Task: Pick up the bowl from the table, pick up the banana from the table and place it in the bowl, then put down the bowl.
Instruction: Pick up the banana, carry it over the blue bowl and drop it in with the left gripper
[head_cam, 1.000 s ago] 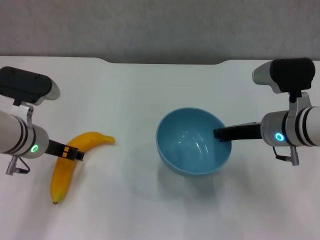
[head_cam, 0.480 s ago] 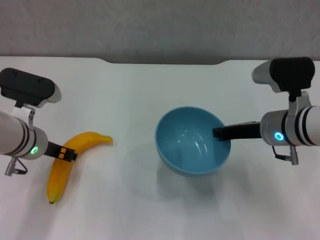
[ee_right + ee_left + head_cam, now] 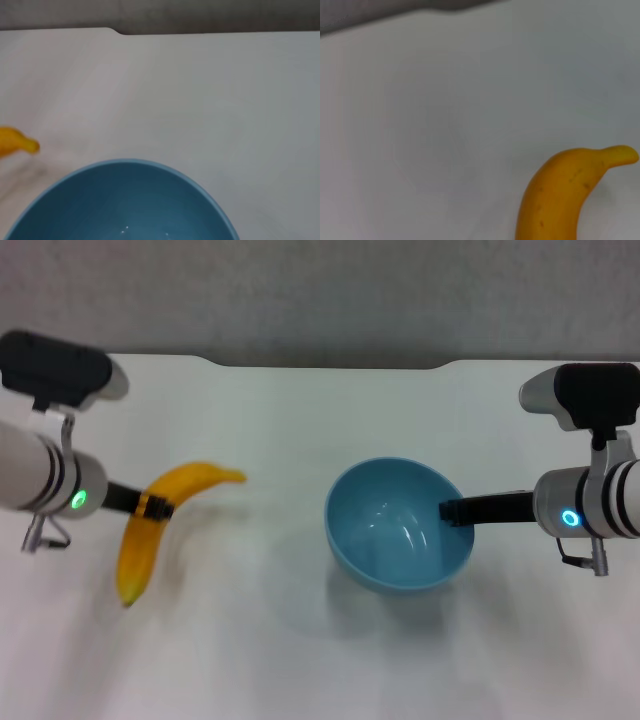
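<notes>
My left gripper (image 3: 152,507) is shut on the yellow banana (image 3: 160,518) at its middle and holds it above the white table (image 3: 270,420) at the left. The banana also shows in the left wrist view (image 3: 560,195), and its end shows in the right wrist view (image 3: 15,142). My right gripper (image 3: 450,512) is shut on the right rim of the light-blue bowl (image 3: 395,525) and holds it tilted a little above the table, right of centre. The bowl's inside fills the near part of the right wrist view (image 3: 125,205).
The table's far edge has a shallow notch (image 3: 330,365) with a grey wall behind it. Bare white tabletop lies between the banana and the bowl.
My left gripper has lifted the banana off the table and moved it up and toward the bowl. The bowl in my right gripper has shifted slightly to the right.
</notes>
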{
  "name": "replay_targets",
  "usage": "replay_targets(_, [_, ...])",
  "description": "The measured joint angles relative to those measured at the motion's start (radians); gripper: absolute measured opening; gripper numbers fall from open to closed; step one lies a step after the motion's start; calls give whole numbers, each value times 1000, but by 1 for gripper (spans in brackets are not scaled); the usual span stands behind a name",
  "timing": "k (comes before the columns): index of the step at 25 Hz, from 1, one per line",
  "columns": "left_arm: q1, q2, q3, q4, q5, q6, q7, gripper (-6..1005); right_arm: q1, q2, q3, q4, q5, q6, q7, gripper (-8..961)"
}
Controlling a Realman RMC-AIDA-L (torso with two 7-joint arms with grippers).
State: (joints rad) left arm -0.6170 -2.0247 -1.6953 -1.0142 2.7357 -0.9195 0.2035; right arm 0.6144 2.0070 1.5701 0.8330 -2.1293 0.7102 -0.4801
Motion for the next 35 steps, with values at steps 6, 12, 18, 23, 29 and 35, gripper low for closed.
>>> replay_targets(6, [6,2,-2,-186,-159,-21,16,437,26,-2,35,-60,-18,1,-2,28])
replay_targets(12, [6,-4,4,-249,-364,20,91,437,120,0,49,-156,-15,4,-3,29])
replay_targets(18, [31,-7,40,-240,-589,135,203,436,187,4,51,-169,-12,8,5,29])
replay_targets(23, [63,-6,78,-209,-674,214,256,436,229,8,50,-170,1,12,7,29])
replay_targets(29, [103,-7,147,-163,-800,314,365,436,233,6,46,-163,25,14,3,29])
replay_targets(35, [114,-8,152,-114,-896,330,449,439,234,2,51,-163,20,14,3,29])
